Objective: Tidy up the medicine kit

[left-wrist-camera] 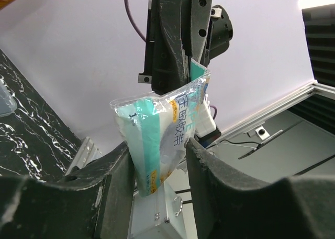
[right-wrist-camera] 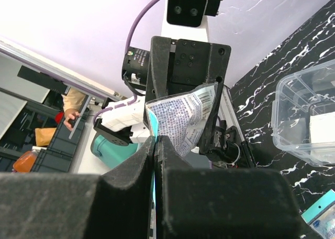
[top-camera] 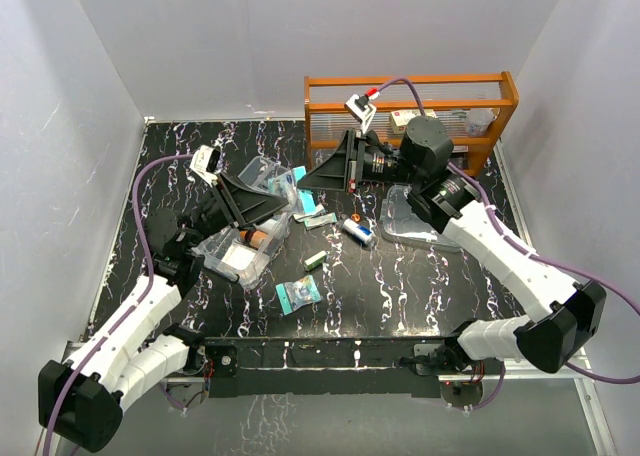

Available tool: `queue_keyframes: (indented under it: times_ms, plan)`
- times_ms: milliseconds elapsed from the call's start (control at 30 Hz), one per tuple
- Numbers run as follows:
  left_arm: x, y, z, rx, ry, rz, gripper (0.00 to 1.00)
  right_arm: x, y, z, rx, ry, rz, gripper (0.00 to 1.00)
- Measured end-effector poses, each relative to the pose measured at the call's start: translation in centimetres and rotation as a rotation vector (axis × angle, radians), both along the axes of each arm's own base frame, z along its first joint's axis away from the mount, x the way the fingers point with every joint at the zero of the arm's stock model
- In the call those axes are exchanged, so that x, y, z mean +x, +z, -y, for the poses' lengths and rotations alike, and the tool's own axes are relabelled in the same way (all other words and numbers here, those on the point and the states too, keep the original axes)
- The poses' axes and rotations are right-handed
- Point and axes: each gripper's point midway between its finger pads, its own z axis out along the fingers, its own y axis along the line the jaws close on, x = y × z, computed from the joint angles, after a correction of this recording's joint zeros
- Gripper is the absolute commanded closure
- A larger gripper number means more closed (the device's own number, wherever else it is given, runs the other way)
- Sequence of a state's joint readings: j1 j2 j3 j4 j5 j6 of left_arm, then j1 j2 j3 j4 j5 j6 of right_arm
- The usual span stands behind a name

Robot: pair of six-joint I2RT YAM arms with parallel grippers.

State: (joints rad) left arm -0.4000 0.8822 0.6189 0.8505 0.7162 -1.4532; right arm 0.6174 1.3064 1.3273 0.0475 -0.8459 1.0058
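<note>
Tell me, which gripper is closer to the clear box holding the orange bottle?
Left. The left gripper hovers at the far edge of the clear box; the right gripper sits farther back and right, toward the orange rack. Both meet at one packet.

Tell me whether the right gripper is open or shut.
Shut on the packet. In its wrist view the right gripper has its fingertips pressed together, with the packet's lower edge pinched between them.

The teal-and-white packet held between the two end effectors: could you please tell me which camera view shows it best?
Left wrist: the packet fills the centre, printed front facing the camera. Right wrist shows only its crumpled back; top external barely shows it.
</note>
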Motion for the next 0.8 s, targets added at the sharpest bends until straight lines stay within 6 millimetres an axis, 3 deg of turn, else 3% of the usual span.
queue_keyframes:
  times_ms: [233,433,700,733,800]
  plan:
    - [0.1,0.2,-0.2,0.014,0.034,0.027,0.54,-0.2,0.0,0.8,-0.016,-0.048,0.015,1.0]
    - [0.2,0.3,-0.3,0.009,0.044,0.029,0.63,-0.2,0.1,1.2,-0.021,-0.08,0.005,1.0]
    - [0.5,0.0,-0.5,0.035,0.086,0.051,0.88,0.4,-0.9,1.3,-0.044,-0.121,-0.014,1.0]
    - [0.6,-0.2,-0.5,0.043,0.093,0.055,0.9,0.4,-1.1,1.3,-0.05,-0.121,-0.018,0.99]
    - [0.8,-0.6,-0.5,0.063,0.106,0.065,0.9,0.5,-1.4,1.3,-0.06,-0.126,-0.022,0.79]
